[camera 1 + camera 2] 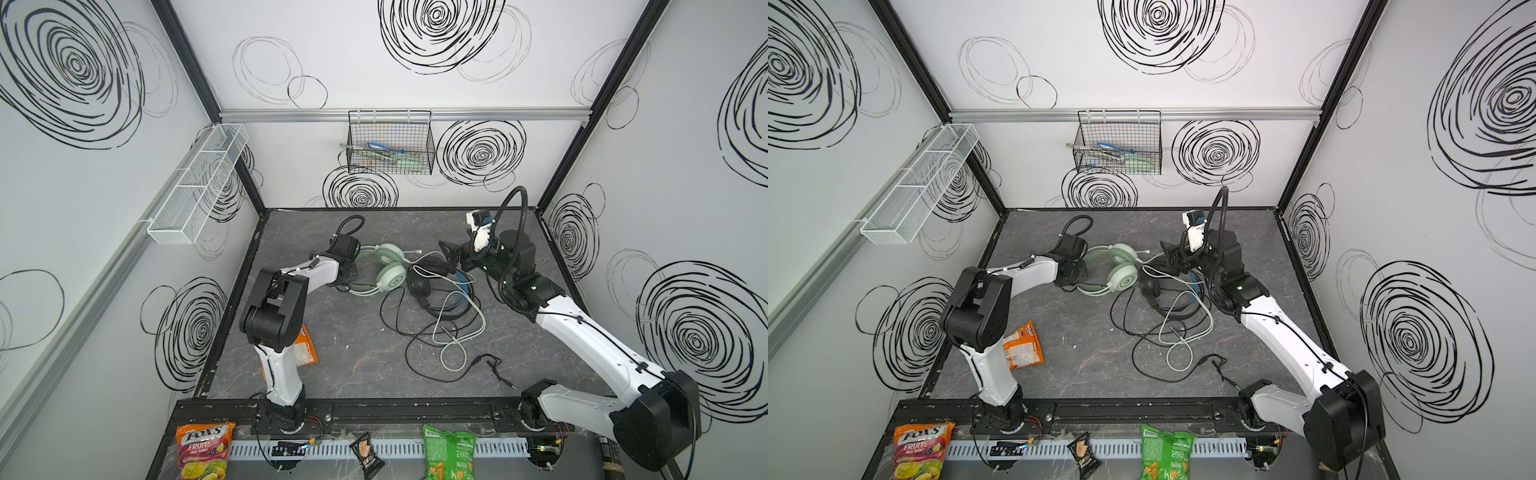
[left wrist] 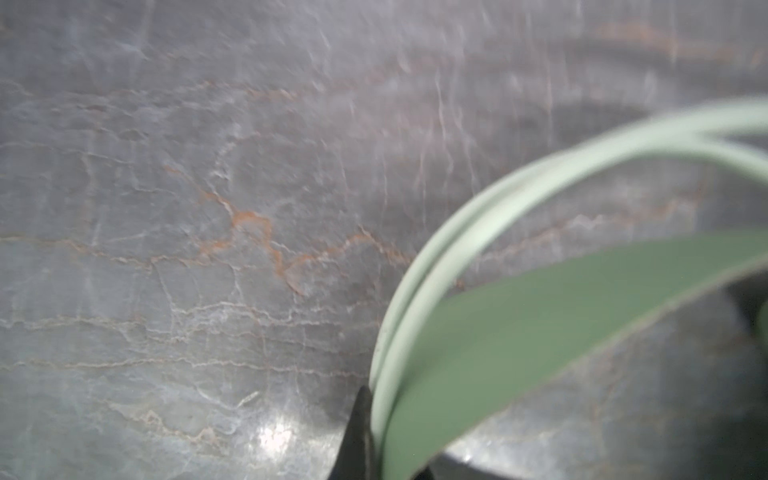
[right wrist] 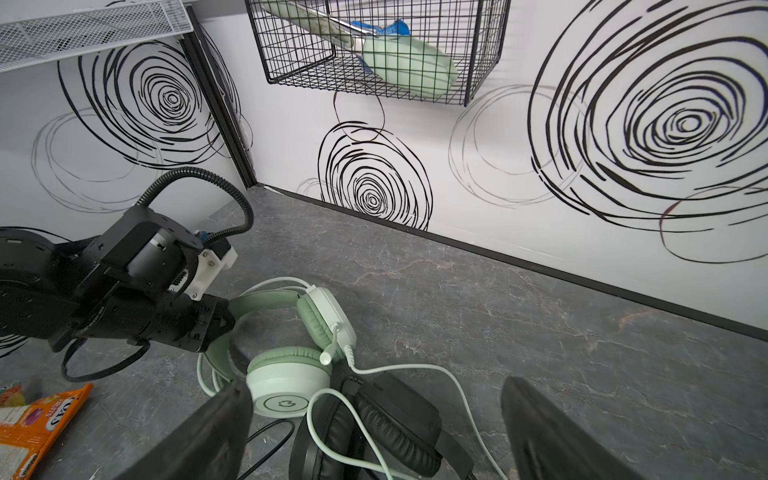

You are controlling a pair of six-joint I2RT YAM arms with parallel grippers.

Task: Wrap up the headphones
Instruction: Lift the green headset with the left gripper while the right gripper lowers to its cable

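- Right gripper (image 3: pixel 374 399), jaws spread wide, over black padded wired headset (image 3: pixel 386 419).
- Mint-green wired headset (image 1: pixel 390 277) lying on grey marbled tabletop (image 1: pixel 353 353); headband arc pointing toward left gripper (image 3: pixel 226 319), which pinches it.

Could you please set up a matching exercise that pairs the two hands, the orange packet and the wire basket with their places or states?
Things:
1. left hand
2. right hand
3. orange packet
4. wire basket

Places or states:
A. hanging on the back wall
B. open, by the black headset
C. shut on the headband of the mint-green headset
D. lying on the table beside the left arm

Pairs: 1-C, 2-B, 3-D, 4-A
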